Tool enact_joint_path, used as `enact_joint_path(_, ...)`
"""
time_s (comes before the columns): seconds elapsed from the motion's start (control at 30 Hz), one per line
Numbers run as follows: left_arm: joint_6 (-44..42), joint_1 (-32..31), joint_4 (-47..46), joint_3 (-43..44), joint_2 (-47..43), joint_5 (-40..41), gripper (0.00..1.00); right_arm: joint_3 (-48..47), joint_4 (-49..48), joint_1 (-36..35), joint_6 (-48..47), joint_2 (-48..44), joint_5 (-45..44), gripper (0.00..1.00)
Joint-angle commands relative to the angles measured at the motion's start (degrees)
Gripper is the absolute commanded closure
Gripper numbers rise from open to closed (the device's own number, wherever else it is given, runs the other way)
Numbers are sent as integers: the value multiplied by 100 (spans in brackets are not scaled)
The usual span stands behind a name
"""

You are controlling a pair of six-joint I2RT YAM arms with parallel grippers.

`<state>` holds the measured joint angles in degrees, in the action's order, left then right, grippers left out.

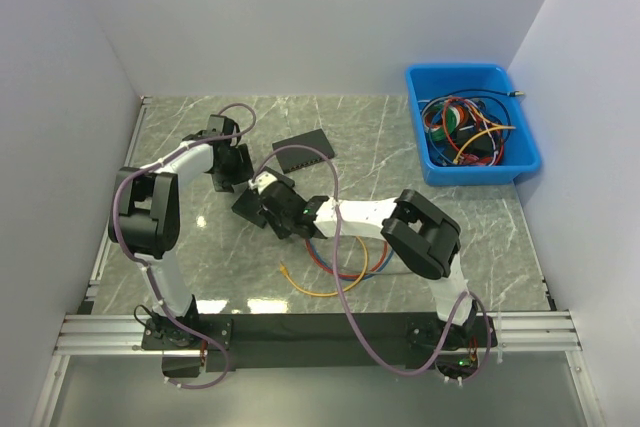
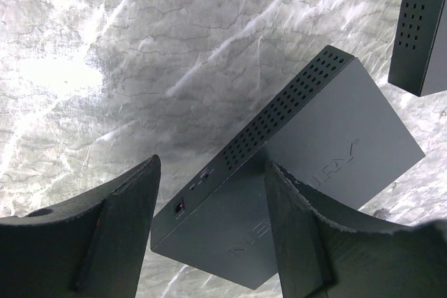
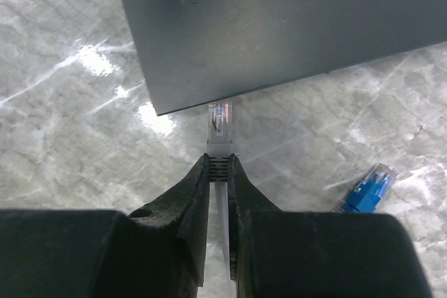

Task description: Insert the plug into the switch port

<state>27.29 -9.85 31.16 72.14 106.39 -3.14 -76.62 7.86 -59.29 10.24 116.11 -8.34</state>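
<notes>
**Two right fingers [image 3: 188, 200] are pinching the plug [image 3: 219, 120] at the edge of the switch [image 3: 279, 33]**

The right fingers are closing together on the ribbed rear of the clear plug and holding it pointing up the frame in the right wrist view. Its tip is sitting right at the lower edge of the black switch. The switch's top is hiding whether it is entering a port.

The plug is looking small, light and hard, probably with a brittle latch, so the ribbed rear is seeming the sound place to grip.

The left fingers [image 2: 119, 228] are standing apart, straddling a lower corner of the switch in the left wrist view. Whether they are touching it, I cannot tell.

The switch is looking light enough to slide on the glossy counter [image 3: 70, 137], so bracing its sides is seeming wise.

A blue plug [image 3: 367, 190] is lying loose at lower right of the right wrist view.
</notes>
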Motion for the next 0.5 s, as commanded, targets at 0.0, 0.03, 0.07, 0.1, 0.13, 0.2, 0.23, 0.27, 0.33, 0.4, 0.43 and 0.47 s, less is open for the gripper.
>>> enact_joint_path(0.0, -22, -9, 259, 28, 163, 296, 33, -283, -91, -100, 57, 16, -63, 100)
enact_joint_path(0.03, -13, -9, 259, 37, 163, 296, 33, -309, -74, -118, 57, 16, -63, 100)
enact_joint_path(0.07, -22, -9, 259, 37, 163, 296, 33, -327, -74, -127, 57, 34, -71, 100)
enact_joint_path(0.1, -22, -9, 259, 37, 163, 296, 33, -353, -74, -144, 57, 69, -71, 100)
enact_joint_path(0.13, -13, -9, 277, 46, 163, 296, 33, -397, -56, -162, 57, 87, -71, 100)
enact_joint_path(0.2, -22, -9, 277, 55, 172, 296, 33, -450, -21, -162, 40, 139, -89, 100)
enact_joint_path(0.23, -31, -9, 277, 55, 172, 296, 33, -485, -4, -180, 39, 148, -106, 100)
enact_joint_path(0.27, -22, -9, 277, 55, 180, 305, 33, -503, 5, -180, 31, 148, -141, 100)
enact_joint_path(0.33, -48, -9, 294, 63, 180, 296, 33, -538, 14, -180, 22, 166, -186, 100)
enact_joint_path(0.4, -48, -9, 294, 63, 172, 296, 33, -564, 40, -188, 4, 157, -255, 100)
enact_joint_path(0.43, -57, -17, 294, 63, 172, 296, 33, -591, 49, -188, -4, 148, -273, 100)
enact_joint_path(0.47, -66, -26, 303, 63, 163, 461, 33, -600, 75, -180, -13, 148, -317, 100)
